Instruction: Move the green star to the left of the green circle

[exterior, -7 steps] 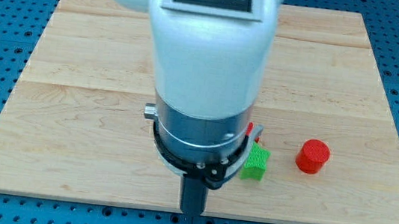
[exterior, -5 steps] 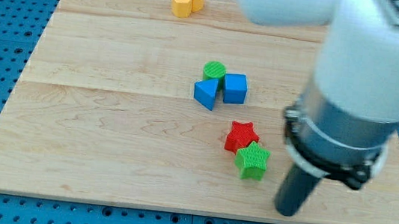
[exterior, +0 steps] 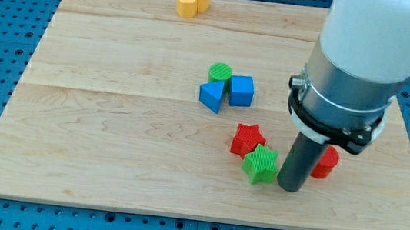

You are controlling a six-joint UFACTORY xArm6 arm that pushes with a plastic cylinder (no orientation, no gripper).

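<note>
The green star [exterior: 260, 165] lies on the wooden board [exterior: 111, 120] near the view's bottom, right of centre, touching the red star [exterior: 247, 139] just above and left of it. The green circle [exterior: 220, 73] sits higher up at mid-board, against a blue triangle [exterior: 211, 96] and a blue cube [exterior: 241, 90]. My tip [exterior: 289, 187] stands close to the green star's right side, nearly touching it.
A red cylinder [exterior: 326, 163] lies right of my rod, partly hidden by it. Two yellow blocks [exterior: 192, 0] sit at the view's top edge of the board. The arm's white and grey body [exterior: 358, 63] covers the board's upper right.
The arm swung from over the board's centre to the right. My tip has then moved up and slightly left, closing on the green star's right side. The blocks have not visibly moved.
</note>
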